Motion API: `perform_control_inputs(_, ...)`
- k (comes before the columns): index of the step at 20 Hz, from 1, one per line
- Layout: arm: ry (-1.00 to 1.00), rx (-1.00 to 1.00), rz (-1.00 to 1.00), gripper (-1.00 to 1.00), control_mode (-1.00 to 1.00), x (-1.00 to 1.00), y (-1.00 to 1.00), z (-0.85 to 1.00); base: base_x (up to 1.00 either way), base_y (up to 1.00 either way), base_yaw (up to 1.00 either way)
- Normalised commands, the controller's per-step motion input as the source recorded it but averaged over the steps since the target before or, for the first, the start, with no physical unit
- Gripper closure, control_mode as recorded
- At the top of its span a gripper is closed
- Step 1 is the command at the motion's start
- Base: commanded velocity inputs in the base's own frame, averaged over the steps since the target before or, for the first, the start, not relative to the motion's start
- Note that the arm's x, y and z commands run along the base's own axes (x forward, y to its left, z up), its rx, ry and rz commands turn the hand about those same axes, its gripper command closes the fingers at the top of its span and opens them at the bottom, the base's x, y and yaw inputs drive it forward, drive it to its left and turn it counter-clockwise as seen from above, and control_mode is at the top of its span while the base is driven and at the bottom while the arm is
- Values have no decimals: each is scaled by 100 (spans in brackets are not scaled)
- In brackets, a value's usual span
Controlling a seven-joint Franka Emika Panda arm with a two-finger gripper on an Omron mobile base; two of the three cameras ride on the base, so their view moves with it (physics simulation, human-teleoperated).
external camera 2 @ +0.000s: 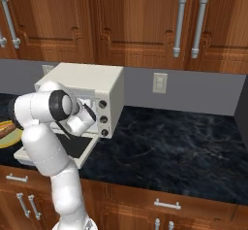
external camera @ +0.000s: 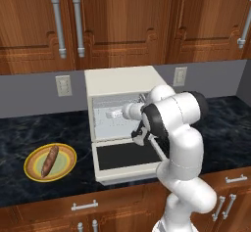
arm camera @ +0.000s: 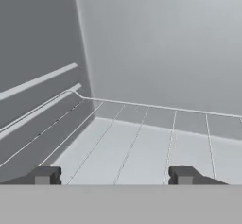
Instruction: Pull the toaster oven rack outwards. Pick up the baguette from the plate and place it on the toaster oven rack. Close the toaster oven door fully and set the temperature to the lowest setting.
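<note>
In the hand view the gripper (arm camera: 112,176) is seen with jaws apart, seemingly just above the toaster oven rack (arm camera: 156,124) stretching across centre frame

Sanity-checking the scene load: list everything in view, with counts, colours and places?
toaster oven: 1, cream-white, on the counter against the wall
toaster oven door: 1, cream frame with dark glass, folded down open
toaster oven rack: 1, thin grey wire, inside the cavity
knobs: 3, dark, down the oven's right side
plate: 1, yellow rim, left of the oven
baguette: 1, reddish-brown, on the plate
wall outlets: 2, pale, flanking the oven
counter: 1, dark marble
cabinets: wood, above and below
gripper: 1, dark tips, open, inside the oven above the rack
</note>
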Motion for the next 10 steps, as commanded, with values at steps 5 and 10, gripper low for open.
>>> perform_control_inputs(5,46,-8,0,-100,-100,-100,0,-100,0,0,0)
perform_control_inputs(10,49,-13,-5,-100,-100,-100,10,-100,0,0,0)
